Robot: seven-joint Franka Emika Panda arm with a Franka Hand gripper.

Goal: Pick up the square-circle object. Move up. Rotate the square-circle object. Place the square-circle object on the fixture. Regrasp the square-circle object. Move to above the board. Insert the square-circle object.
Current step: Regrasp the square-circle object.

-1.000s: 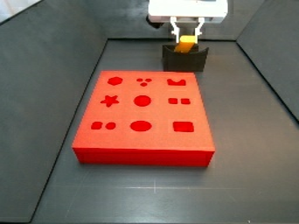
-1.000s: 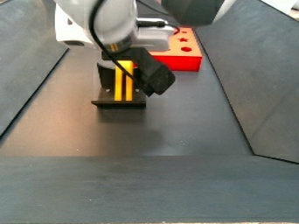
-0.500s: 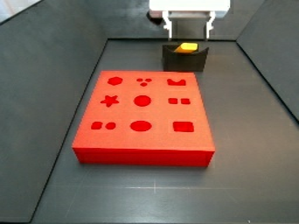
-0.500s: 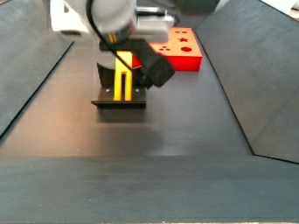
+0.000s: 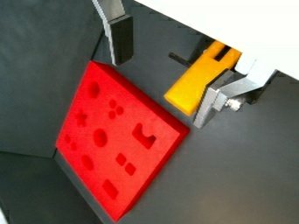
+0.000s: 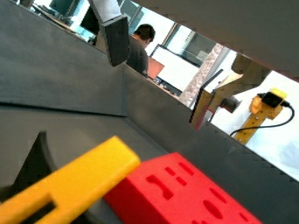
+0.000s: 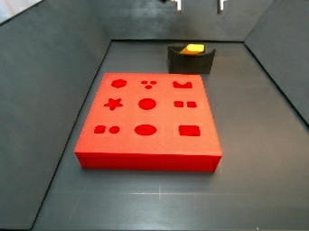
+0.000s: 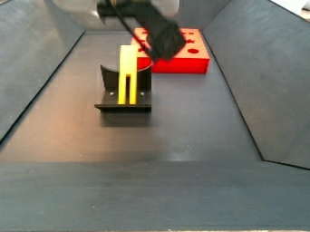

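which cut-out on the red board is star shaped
The star on the board, left column, middle row in a side view; the rest include circles, squares and dots. The gripper is raised above the fixture.

place: robotics lab | evidence: dark walled test bay (image 7: 49, 108) with a red board (image 7: 147, 122) of shaped cut-outs | background: a person (image 6: 145, 37), windows and a camera on a yellow mount in a wrist view

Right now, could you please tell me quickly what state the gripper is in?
Gripper: open and empty, raised above the fixture, where the yellow bar rests.
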